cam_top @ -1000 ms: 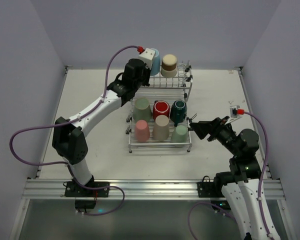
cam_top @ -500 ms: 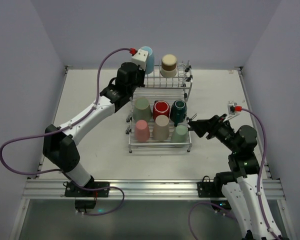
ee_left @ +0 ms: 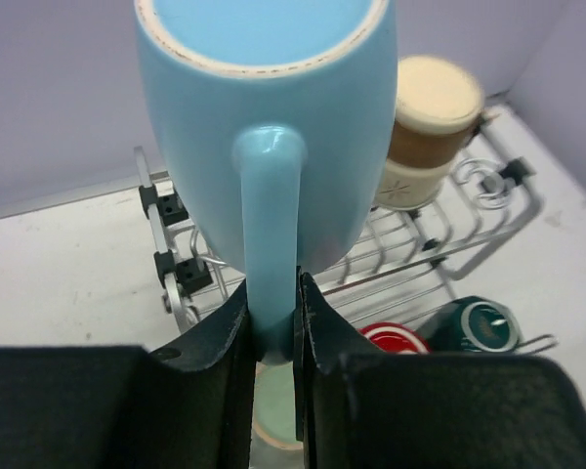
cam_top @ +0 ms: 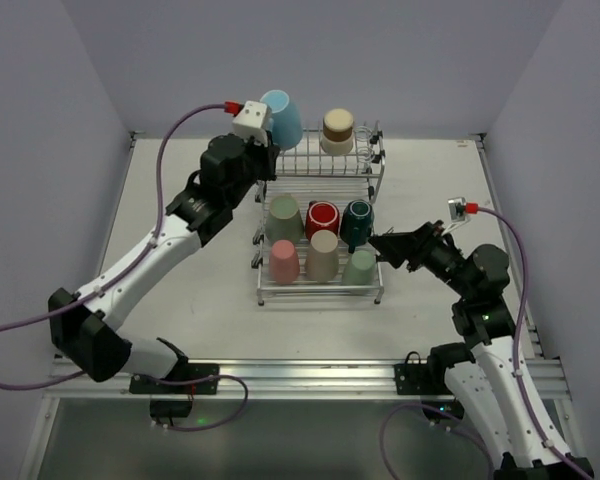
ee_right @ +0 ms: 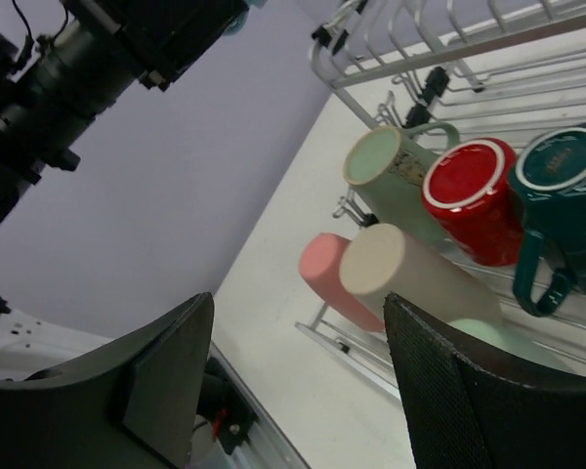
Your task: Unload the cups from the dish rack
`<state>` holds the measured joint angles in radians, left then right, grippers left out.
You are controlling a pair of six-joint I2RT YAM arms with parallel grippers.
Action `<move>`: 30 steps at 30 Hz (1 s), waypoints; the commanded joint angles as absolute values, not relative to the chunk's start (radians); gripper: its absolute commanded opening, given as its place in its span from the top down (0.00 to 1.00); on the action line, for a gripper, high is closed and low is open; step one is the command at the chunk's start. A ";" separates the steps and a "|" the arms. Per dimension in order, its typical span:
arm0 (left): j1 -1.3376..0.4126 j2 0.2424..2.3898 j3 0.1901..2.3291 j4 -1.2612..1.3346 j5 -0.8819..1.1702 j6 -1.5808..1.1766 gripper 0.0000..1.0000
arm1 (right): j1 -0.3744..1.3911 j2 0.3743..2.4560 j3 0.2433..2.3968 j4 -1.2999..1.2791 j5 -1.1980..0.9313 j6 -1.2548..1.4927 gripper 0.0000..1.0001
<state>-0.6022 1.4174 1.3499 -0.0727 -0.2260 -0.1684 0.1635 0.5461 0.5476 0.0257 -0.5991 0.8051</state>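
Light blue mug point(ee_left: 264, 98) is held upside down, its handle pinched between the closed fingers of the left gripper point(ee_left: 273, 327). It is raised clear above the left end of the dish rack point(cam_top: 376, 168).

One tan-brown cup point(cam_top: 338, 130) is noted on the upper shelf. Six are counted in the lower tray: sage green cup point(cam_top: 283, 218), red cup point(cam_top: 322, 217), dark teal mug point(cam_top: 357, 222), pink cup point(cam_top: 284, 260), beige cup point(cam_top: 323, 256), mint cup point(cam_top: 360, 267).

Right gripper point(cam_top: 383, 243) is spread wide, nothing grasped, poised just beside the tray's right edge.

No cup is seen set down on the table point(cam_top: 180, 200). The task is judged barely begun: one cup lifted, seven left to unload.
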 commanded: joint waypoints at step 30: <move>-0.600 0.736 0.770 0.455 0.376 -0.772 1.00 | 0.681 1.032 0.906 0.634 -0.422 1.012 0.18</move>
<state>-0.6025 0.7612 0.7803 0.2367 0.2974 -0.7200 0.6739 1.0027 0.8375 0.5648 -0.4366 1.0145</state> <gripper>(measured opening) 0.189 0.822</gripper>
